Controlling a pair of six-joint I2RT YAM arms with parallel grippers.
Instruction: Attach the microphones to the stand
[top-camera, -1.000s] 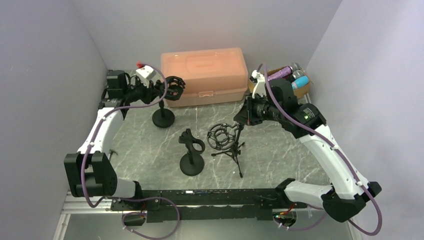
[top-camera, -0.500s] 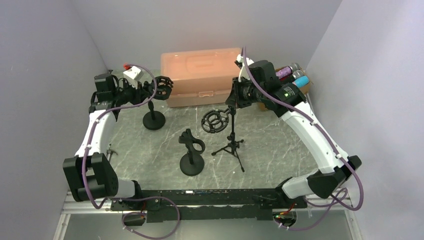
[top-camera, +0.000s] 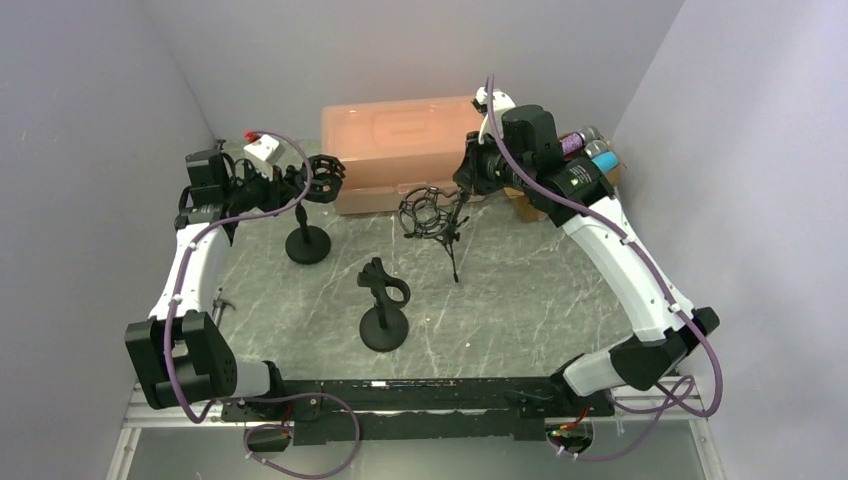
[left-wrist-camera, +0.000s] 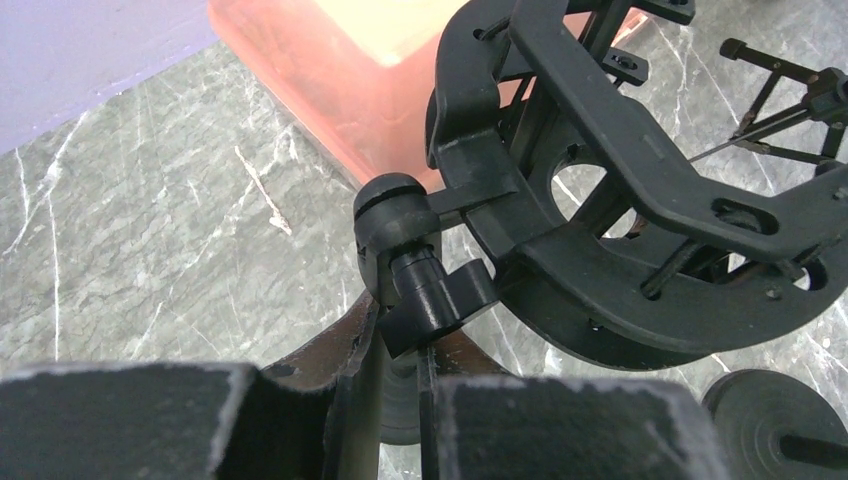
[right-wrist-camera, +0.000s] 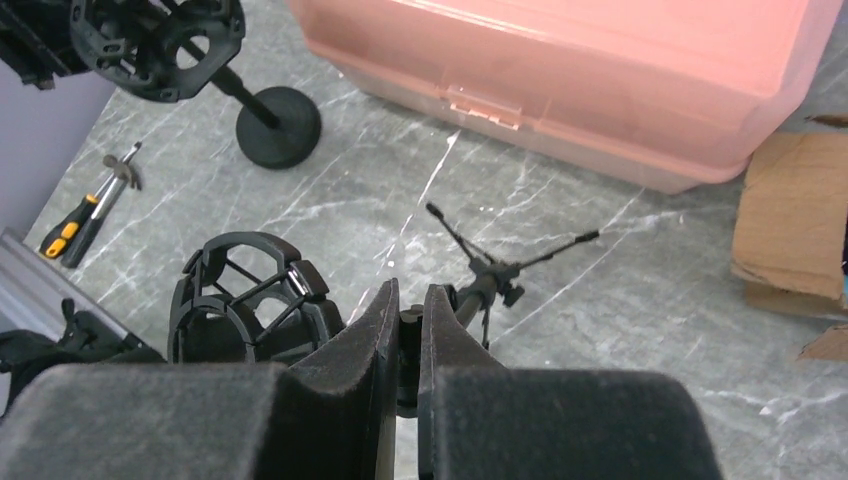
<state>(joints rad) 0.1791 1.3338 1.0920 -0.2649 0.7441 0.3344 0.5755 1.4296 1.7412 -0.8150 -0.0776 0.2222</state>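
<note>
Microphones (top-camera: 585, 150) sit in the cardboard box (right-wrist-camera: 790, 215) at the far right corner, mostly hidden behind the right arm. Only a purple glitter one, a teal one and a third one's silver head between them show, lying side by side, the heads in view rounded. My read on handling: rigid barrels, light, smooth enough to roll or slip. Take one mid-barrel, across the axis. Stay off the mesh head, since it would dent. Glitter finish probably grips better than the plain one. Right gripper (right-wrist-camera: 408, 330) is clamped on the post of the tripod stand (right-wrist-camera: 490, 275), just above its ring cradle (right-wrist-camera: 245, 295). The stand is tilted and looks lifted off the table (top-camera: 540, 300), though I can't confirm that. Left gripper (left-wrist-camera: 400, 400) is closed on the neck joint of the round-base stand (top-camera: 308, 243), under its own cradle (left-wrist-camera: 640, 210). Both stands are thin and top-heavy, so I'd expect them to tip under side load when a mic is pushed in. A third stand (top-camera: 384, 312) with a clip top stands free mid-table. No mic is mounted on any stand yet. A peach storage case (top-camera: 405, 140) is at the back, and a hammer and a screwdriver lie at the left edge.
</note>
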